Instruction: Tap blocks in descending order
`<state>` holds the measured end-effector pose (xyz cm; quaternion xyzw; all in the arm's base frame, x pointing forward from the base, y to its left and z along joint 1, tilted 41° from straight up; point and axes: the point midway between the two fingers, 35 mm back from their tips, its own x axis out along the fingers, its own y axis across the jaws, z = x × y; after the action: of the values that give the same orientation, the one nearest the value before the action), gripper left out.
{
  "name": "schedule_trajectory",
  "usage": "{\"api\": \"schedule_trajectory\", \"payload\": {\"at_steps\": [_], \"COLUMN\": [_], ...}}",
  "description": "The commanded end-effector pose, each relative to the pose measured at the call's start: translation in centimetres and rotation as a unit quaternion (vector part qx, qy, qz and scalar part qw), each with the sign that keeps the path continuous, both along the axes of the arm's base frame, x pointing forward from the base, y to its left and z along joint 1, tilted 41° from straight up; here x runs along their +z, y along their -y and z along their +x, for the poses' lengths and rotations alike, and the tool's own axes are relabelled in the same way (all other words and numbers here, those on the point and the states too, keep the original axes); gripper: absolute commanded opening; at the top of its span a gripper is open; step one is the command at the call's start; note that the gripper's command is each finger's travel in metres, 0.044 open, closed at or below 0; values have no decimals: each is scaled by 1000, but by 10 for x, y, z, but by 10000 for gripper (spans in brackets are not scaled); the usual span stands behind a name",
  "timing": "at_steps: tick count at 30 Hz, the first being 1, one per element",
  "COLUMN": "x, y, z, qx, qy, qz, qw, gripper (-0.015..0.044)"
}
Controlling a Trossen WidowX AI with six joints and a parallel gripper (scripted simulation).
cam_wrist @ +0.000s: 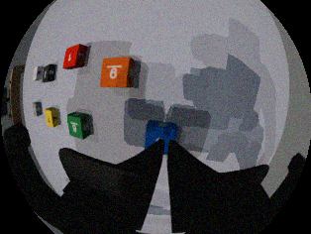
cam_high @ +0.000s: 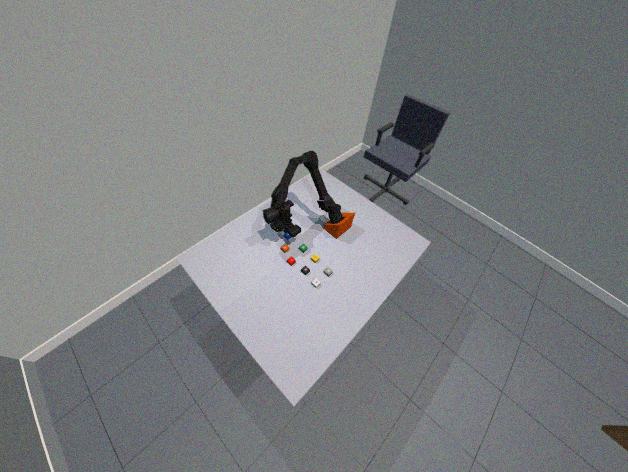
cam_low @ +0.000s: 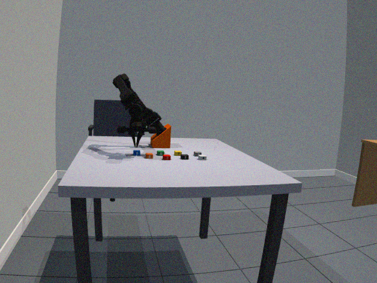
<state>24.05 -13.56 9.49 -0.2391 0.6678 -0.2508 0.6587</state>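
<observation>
Several small digit blocks lie in two rows on the white table. The blue block is nearest the arm. Then come the orange block, green block, red block, yellow block, black block, grey block and white block. My gripper is shut and empty. Its tips point down, a little above the blue block.
The arm's orange wedge base stands behind the blocks. An office chair stands behind the table. A wooden piece of furniture is at the far right.
</observation>
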Motion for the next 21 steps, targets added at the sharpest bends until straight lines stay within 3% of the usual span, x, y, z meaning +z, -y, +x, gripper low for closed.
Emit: {"api": "schedule_trajectory", "payload": {"at_steps": [1, 5, 14, 21], "x": [6, -5, -61, -114], "y": [-3, -30, -164, -261], "z": [2, 23, 68, 54], "qx": [-3, 11, 42, 18], "qy": [6, 8, -3, -5], "qz": [-2, 15, 57, 46], "qw": [1000, 1000, 998, 999], "gripper": [46, 151, 387, 400]}}
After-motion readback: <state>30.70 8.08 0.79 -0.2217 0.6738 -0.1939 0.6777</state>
